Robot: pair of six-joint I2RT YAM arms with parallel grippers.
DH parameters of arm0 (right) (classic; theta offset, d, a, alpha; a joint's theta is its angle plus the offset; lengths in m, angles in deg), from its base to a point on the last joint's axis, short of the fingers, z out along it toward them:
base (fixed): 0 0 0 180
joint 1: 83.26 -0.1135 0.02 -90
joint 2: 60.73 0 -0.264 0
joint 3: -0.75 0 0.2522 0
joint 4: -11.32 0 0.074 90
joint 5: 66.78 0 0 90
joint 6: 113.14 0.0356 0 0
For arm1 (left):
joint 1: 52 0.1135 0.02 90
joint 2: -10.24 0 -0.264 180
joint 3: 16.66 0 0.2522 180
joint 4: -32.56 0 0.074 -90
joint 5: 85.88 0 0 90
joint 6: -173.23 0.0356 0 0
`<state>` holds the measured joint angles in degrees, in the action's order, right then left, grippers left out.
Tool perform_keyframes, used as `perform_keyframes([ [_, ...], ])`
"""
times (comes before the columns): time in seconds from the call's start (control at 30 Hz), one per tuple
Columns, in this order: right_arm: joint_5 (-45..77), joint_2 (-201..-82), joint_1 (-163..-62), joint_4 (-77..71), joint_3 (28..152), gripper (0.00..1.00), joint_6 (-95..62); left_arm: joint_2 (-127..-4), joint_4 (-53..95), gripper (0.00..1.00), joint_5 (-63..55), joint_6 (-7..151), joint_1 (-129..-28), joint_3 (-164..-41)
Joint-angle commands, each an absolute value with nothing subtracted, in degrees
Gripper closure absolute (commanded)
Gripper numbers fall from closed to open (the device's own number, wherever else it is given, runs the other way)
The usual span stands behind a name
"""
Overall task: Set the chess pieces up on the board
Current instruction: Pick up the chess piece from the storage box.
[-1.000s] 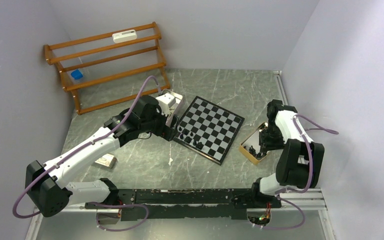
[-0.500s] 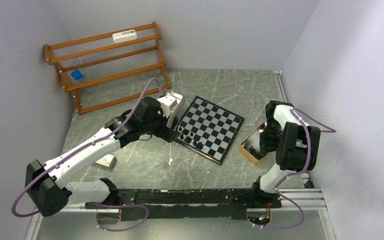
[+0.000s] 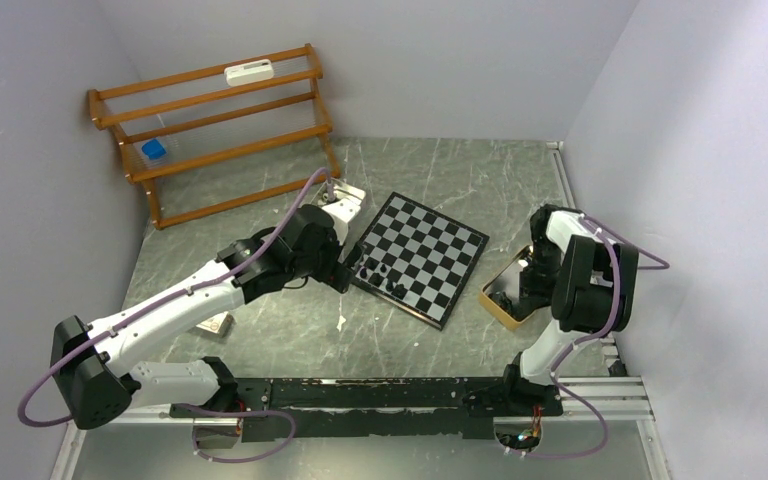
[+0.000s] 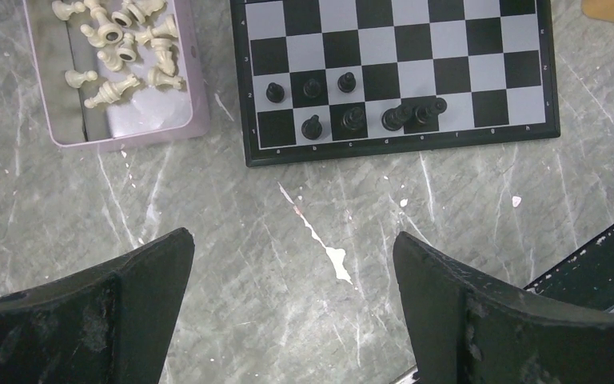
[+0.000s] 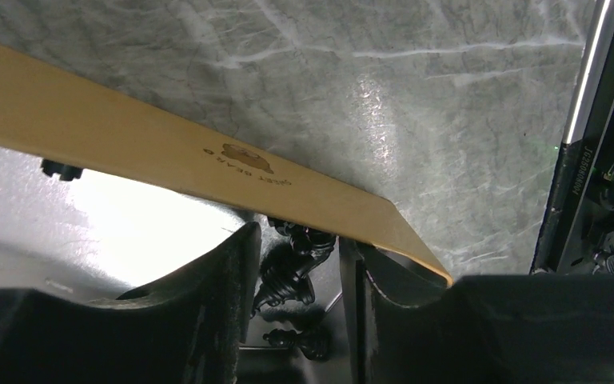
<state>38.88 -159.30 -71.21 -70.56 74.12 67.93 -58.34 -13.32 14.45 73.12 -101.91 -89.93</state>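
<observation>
The board (image 3: 436,236) lies tilted mid-table, with several black chess pieces (image 3: 380,271) in its near-left corner; in the left wrist view they (image 4: 352,118) stand on the two nearest rows of the board (image 4: 448,48). My left gripper (image 4: 292,244) hangs open over bare table just short of that corner (image 3: 346,264). Cream pieces (image 4: 120,48) lie in a lilac tray (image 4: 200,104). My right gripper (image 5: 297,240) is down inside the gold tray (image 5: 168,152), at the board's right (image 3: 494,301). Its jaws stand partly open astride a lying black piece (image 5: 288,276), with a gap on the right side.
A wooden slatted rack (image 3: 220,130) stands at the back left, with a blue item (image 3: 153,151) and a white device (image 3: 249,71) on it. A small tan object (image 3: 215,322) lies under my left arm. A dark rail (image 3: 400,392) runs along the near edge. Walls close in on both sides.
My left gripper has turned slightly, almost in place. The right arm has folded down over the gold tray. The jaws' openings look unchanged.
</observation>
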Motion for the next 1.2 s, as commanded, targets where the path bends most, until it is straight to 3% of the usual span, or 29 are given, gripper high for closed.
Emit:
perform_keyframes([
  [0.0, 39.72, -160.74, -70.61, -71.36, 73.88, 0.57, 69.24, -57.29, -14.23, 0.0, 16.64, 73.48, -102.57, -91.68],
  [0.17, 41.21, -159.59, -70.61, -71.73, 75.92, 0.87, 67.68, -57.3, -14.42, 0.0, 17.64, 73.38, -102.72, -91.81],
  [0.27, 40.95, -158.02, -70.52, -70.87, 76.58, 1.0, 66.33, -57.44, -14.28, 0.0, 17.76, 73.49, -102.73, -91.65],
  [0.9, 32.04, -140.37, -70.61, -59.45, 73.42, 1.0, 50.36, -55.43, -11.97, 0.0, 23.67, 73.49, -102.64, -88.77],
  [1.17, 21.29, -130.44, -71.58, -42.26, 70.55, 1.0, 34.7, -55.37, -11.97, 0.0, 27.58, 73.89, -102.49, -88.89],
])
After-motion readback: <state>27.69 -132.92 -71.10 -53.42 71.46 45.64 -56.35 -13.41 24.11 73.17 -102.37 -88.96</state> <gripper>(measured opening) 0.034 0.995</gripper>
